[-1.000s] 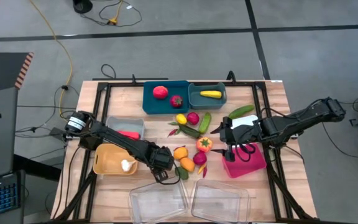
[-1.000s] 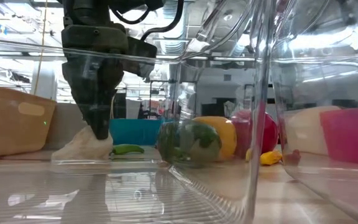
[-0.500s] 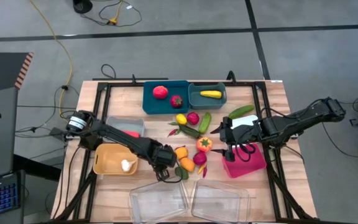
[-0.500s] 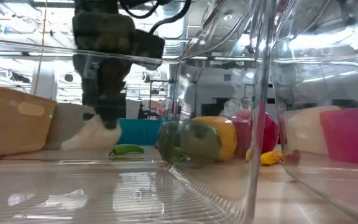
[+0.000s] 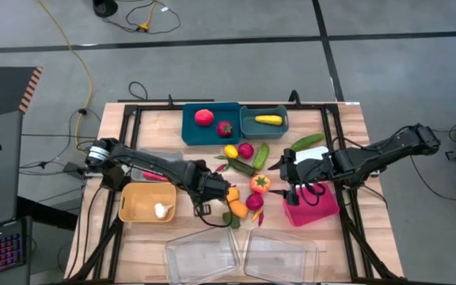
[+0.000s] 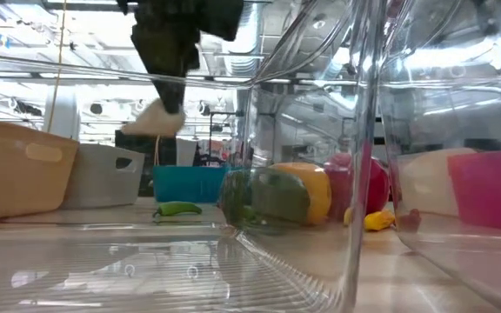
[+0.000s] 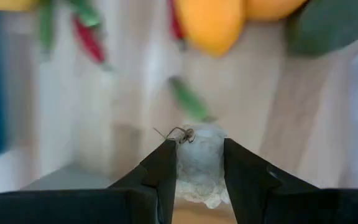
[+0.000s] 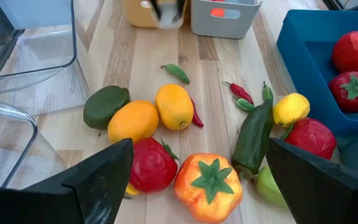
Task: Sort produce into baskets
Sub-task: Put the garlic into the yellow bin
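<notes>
Above the counter [image 5: 153, 119], mid-transfer: left end effector [image 7: 197, 163] clamps a white produce piece [image 7: 199, 167].
Your next move needs a destination basket; right end effector [image 8: 194, 163] waits spread wide, empty, over the loose produce.

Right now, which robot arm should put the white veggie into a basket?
Probably the left: the left gripper is shut on the white veggie, lifted off the table. The right gripper hangs open over the loose produce, holding nothing.
</notes>
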Controlling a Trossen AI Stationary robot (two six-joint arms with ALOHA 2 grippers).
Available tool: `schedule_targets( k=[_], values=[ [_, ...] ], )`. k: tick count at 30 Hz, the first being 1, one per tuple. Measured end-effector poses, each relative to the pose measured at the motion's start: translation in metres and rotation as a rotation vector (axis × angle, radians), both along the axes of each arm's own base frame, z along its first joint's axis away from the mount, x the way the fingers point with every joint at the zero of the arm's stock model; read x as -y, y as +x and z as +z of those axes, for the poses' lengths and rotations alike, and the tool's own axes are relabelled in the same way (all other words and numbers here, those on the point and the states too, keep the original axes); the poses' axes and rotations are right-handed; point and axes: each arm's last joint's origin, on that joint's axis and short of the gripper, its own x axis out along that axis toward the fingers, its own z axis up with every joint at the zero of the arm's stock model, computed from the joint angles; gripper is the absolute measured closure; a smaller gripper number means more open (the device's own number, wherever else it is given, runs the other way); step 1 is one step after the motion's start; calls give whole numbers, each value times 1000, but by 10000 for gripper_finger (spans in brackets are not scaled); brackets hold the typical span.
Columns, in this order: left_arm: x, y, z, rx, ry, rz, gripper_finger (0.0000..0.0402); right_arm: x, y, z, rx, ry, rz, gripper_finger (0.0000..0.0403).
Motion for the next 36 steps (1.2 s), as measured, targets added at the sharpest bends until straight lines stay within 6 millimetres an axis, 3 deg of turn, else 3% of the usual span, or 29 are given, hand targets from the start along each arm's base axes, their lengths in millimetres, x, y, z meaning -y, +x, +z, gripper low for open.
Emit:
schedule_targets(
  k=[5, 13, 23, 27, 36],
  values=[
    [-4, -17, 13, -102, 66, -2, 298, 0, 0, 0, 1, 0, -1, 10],
    [5, -65, 25, -148, 105, 84, 298, 0, 0, 0, 1, 1, -1, 10],
    [25, -127, 6, -195, 63, 188, 297, 0, 0, 0, 2, 2, -1, 10],
    [25, -138, 1, -226, 42, 232, 290, 0, 0, 0, 3, 2, -2, 10],
    [22, -142, -6, -253, 51, 259, 283, 0, 0, 0, 3, 2, -3, 10]
  ],
)
